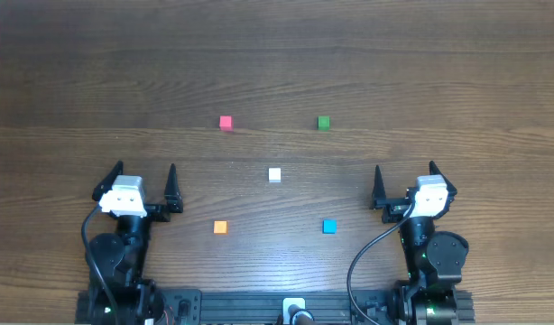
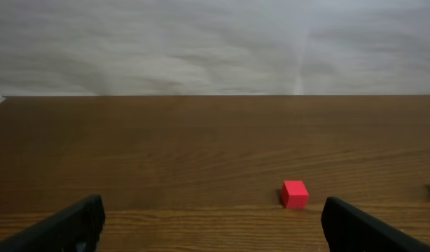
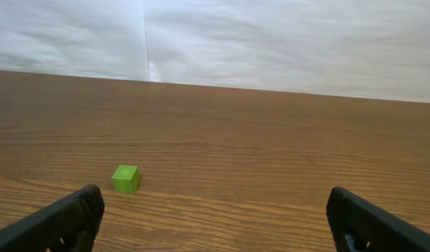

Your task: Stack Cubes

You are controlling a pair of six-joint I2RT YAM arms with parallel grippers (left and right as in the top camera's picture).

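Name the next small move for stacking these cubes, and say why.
Probably bring the left jaws down over the orange cube, the cube closest to them. Nothing is stacked yet, and the left jaws and right jaws both stand open and empty near their bases.

On the table (image 1: 78,72) five cubes lie apart: the middle cube (image 1: 275,174) at the centre, the far left cube (image 1: 226,122) and far right cube (image 1: 324,122) behind it, the near left cube (image 1: 220,227) and near right cube (image 1: 328,226) before it. My left gripper (image 1: 144,168) sits left of them, my right gripper (image 1: 405,168) right.
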